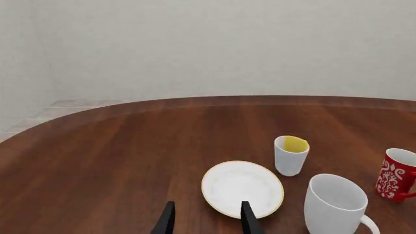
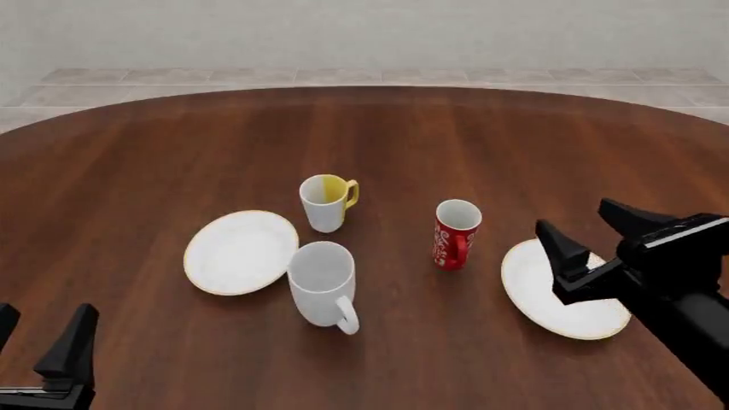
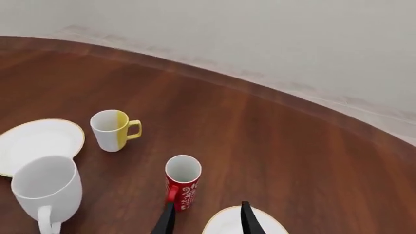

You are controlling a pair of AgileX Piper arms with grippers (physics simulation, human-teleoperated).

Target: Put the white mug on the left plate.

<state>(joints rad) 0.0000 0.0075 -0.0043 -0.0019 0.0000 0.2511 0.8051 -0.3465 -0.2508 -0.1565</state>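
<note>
The white mug [image 2: 323, 282] stands upright on the wood table [image 2: 137, 154], just beside the left plate [image 2: 234, 252] on its right side. From the front view the mug seems to touch or slightly cover the plate's gold rim; I cannot tell if it really touches. Its loop handle points toward the arms' side. Inside the mug looks empty, only white wall is visible. The left plate has nothing on it.

Behind the white mug, near the plate's far-right edge, is the small mug w/ yellow inside [image 2: 326, 202], upright, handle to the right, empty as far as can be seen. The red mug [image 2: 456, 233] w/ white pattern stands more to the right, between the white mug and the right plate [image 2: 545, 309], also upright; its inside is white and shows no content. The right plate is partly hidden by the right arm.

The left gripper [image 2: 40, 346] is low at the near-left corner, well apart from the mug and plate, fingers spread, holding nothing. The right gripper [image 2: 592, 243] hangs over the right plate, fingers also apart, nothing btw them. In the left wrist view the white mug [image 1: 334, 204] is just beside the plate [image 1: 242, 187].
</note>
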